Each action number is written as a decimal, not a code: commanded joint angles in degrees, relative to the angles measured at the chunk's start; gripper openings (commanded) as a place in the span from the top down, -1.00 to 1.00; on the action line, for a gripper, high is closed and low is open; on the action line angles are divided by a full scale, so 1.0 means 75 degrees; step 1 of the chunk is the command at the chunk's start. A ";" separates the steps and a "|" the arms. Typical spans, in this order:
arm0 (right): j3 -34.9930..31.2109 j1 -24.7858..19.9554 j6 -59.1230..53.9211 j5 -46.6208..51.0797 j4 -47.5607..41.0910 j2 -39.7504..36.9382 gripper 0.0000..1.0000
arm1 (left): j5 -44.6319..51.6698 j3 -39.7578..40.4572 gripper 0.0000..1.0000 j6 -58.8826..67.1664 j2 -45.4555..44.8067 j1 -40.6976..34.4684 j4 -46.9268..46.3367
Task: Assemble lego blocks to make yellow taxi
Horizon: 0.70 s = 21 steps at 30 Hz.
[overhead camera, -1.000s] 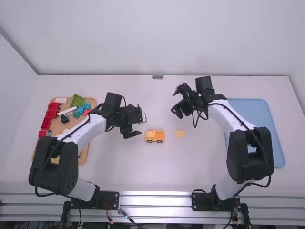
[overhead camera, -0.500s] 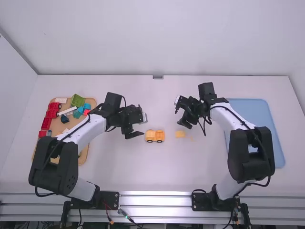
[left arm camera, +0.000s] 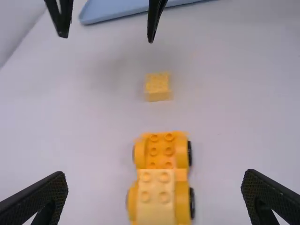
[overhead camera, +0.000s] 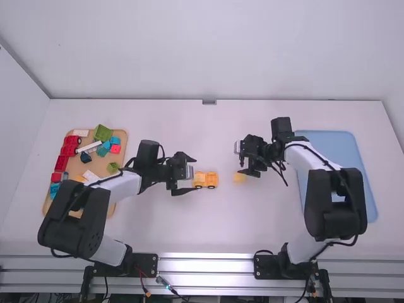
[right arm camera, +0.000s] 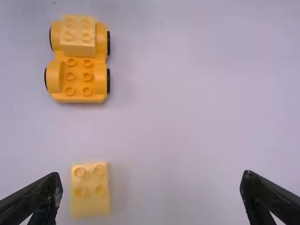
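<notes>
In the high view, my left gripper [overhead camera: 191, 175] is open at the left end of the yellow wheeled base [overhead camera: 211, 180]. My right gripper [overhead camera: 242, 160] stands open just above a loose yellow block [overhead camera: 239, 178]. The left wrist view has the left gripper [left arm camera: 155, 179] with its fingers wide apart, the base [left arm camera: 161, 151] carrying a pale yellow block [left arm camera: 155, 199] on its near end, and the loose block [left arm camera: 158, 87] beyond. In the right wrist view, the loose block [right arm camera: 90, 191] lies nearer the left finger of the right gripper [right arm camera: 151, 179], outside its middle; the base [right arm camera: 77, 83] is farther off.
At the left, a wooden tray [overhead camera: 78, 165] holds red, green, blue and white pieces, partly under the left arm. A blue tray [overhead camera: 341, 148] lies at the right, partly behind the right arm. White table surface separates the two trays.
My right gripper has come toward the camera, down to the loose block. The left gripper has shifted the same way and slightly right, up to the base. Base and loose block have stayed put.
</notes>
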 commanded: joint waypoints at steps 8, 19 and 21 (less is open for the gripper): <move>-0.1469 -0.0102 -0.0318 -0.0682 0.1370 -0.0038 -0.98 | 0.0484 0.0070 -0.98 -0.0417 0.0423 -0.0017 0.0271; -0.2460 -0.0201 0.0717 -0.0979 0.3506 0.0015 -0.98 | 0.0877 0.1040 -0.98 -0.0178 0.2174 -0.0020 0.0335; -0.2372 -0.0294 0.0711 -0.1247 0.3582 0.0256 -0.98 | 0.0877 0.1099 -0.97 -0.0181 0.2288 -0.0017 0.0335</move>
